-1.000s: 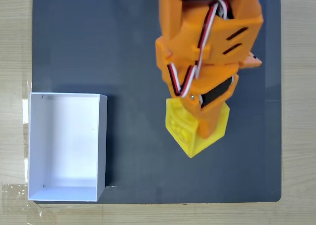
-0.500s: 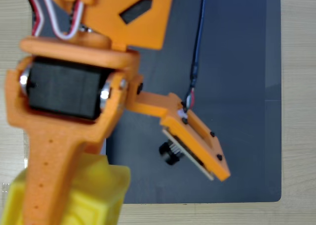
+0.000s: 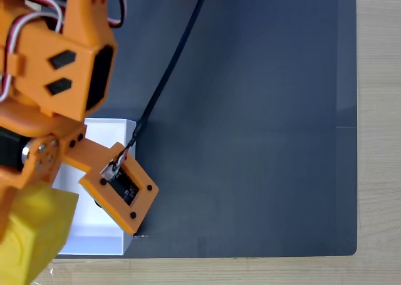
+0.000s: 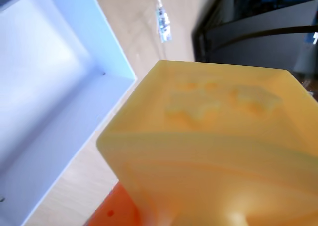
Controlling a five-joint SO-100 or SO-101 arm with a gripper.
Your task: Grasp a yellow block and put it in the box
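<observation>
My claw sits at the lower left of the fixed view, closed on the yellow block; I can see one orange finger lying along the cube's upper left side, though the other jaw is hidden behind it. The block is carried up off the surface, close to the lens and slightly blurred, overlapping the bottom left part of the box.

In the wrist view the yellow block is very near the camera: bright, slightly translucent yellow plastic, a corner edge turned toward 9 o'clock, its top face showing a shallow recessed pattern I cannot make out clearly. A bit of orange gripper body peeks out under it at 7 o'clock.

From the block, the box lies toward 10 o'clock in the wrist view: white, thin-walled, open, plain inside.

In the fixed view the orange arm rises toward 12 o'clock, and the wrist camera mount sticks out toward 3 o'clock over the box's right wall, with a black cable running up toward 1 o'clock across the dark grey mat. Pale wooden table frames the mat.
</observation>
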